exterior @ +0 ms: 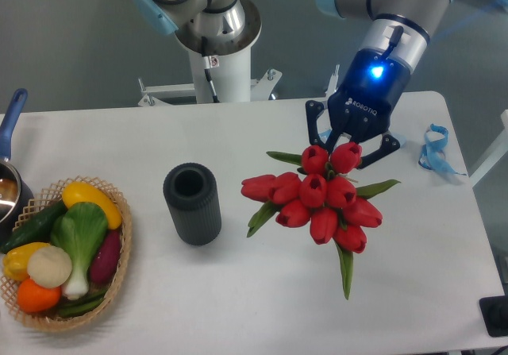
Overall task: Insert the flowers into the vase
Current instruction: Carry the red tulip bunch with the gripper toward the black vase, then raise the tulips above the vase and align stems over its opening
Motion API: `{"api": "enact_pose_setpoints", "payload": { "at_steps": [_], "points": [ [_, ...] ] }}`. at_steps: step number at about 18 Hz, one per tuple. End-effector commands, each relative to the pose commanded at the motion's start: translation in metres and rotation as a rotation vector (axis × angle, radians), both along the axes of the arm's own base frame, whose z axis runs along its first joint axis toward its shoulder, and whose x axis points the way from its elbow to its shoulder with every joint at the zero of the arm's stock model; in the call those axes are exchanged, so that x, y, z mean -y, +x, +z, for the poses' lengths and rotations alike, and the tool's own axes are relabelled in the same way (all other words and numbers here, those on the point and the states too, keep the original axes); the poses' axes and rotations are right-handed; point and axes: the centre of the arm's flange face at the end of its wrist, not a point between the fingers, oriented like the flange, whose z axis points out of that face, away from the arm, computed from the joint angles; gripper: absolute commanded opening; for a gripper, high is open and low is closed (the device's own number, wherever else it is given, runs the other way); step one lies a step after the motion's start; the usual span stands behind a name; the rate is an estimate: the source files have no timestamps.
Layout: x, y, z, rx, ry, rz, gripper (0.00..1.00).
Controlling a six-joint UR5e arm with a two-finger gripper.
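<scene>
Bright, even overhead light; soft shadows, sharp focus.

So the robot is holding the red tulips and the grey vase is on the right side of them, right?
Not quite. The camera view shows the vase standing to the left of the tulips, not the right. The gripper does hold the red tulips.
</scene>
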Motion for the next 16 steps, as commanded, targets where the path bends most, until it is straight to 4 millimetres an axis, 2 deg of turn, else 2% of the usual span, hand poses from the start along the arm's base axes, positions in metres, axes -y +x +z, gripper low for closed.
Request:
{"api": "enact_pose_setpoints", "payload": {
  "at_steps": [5,8,11,16],
  "points": [
    [-0.012,0.016,-0.005,0.048,0.158,-0.115,0.22],
    [-0.012,0.030,-0.025,0.084,0.252,-0.181,0.22],
    [-0.019,0.055,-0.037,0.121,0.348,-0.254,0.22],
    [-0.023,0.107,-0.032,0.138,0.351,-0.306,0.22]
  ]
}}
